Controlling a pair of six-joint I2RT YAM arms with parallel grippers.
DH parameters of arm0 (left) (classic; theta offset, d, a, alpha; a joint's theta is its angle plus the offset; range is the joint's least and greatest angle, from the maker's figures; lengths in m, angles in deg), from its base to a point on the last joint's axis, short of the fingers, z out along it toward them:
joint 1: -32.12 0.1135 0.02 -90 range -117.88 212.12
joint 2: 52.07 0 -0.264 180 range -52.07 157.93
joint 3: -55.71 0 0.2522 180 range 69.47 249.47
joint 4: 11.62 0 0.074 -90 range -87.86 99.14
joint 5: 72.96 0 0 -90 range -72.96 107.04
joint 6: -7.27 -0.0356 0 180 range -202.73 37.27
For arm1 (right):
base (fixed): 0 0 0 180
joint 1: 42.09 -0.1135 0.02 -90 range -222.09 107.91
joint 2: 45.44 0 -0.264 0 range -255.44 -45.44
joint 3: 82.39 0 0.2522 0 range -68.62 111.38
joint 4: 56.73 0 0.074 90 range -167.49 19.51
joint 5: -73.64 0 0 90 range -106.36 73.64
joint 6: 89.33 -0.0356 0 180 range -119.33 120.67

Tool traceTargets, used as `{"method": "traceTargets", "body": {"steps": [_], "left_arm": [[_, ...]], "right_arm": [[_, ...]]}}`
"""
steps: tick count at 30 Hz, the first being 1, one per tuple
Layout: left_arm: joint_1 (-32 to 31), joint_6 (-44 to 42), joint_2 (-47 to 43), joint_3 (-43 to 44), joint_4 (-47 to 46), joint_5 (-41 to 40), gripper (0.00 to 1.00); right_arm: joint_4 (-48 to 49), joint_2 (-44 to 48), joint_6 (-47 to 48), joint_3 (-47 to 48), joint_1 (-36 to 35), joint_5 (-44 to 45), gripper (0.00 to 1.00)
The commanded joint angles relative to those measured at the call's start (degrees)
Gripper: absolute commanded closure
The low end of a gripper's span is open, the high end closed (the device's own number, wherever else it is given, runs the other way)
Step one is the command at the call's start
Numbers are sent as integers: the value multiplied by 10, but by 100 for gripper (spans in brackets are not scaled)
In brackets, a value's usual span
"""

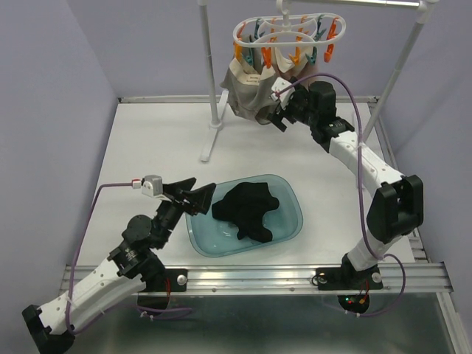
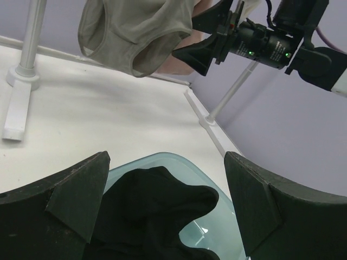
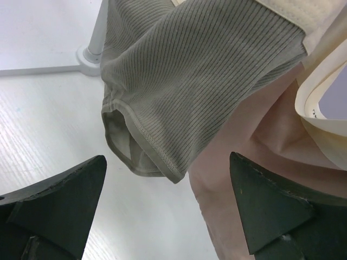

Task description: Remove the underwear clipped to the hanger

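One piece was off: the black underwear (image 1: 247, 210) lay in the teal basin (image 1: 293, 225), just below centre. At twelve o'clock the hanger (image 1: 284, 33) carried a taupe ribbed pair (image 3: 190, 81), a pale pink pair (image 3: 255, 162) and some cream cloth (image 3: 325, 130). The right gripper (image 1: 278, 118) gaped empty just beside them. The left gripper (image 1: 193, 192) gaped at the basin's nine o'clock rim. Which clothespins (image 1: 247, 53) gripped what was hidden.

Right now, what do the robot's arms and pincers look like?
The left arm and right arm are white tubes with chunky black joints. The left pincer and right pincer each have two black wedge-shaped fingers. Purple cables loop along both arms.
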Motion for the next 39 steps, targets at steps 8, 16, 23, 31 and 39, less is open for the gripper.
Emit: {"method": "traceTargets", "body": {"steps": [8,16,23,31,39], "left_arm": [[0,-48,171,117,-124,37,1],[53,-22,323,231,-199,98,3],[164,90,477,352,-293,301,14],[169,93,645,551,-264,314,17],[168,106,760,705,-198,303,18]], "right_arm": [[107,-20,11,22,0,-18,29],[107,-10,11,-9,0,-35,89],[103,42,-33,-62,1,-44,100],[86,64,-49,-68,2,-46,99],[80,76,-51,-80,2,-50,99]]}}
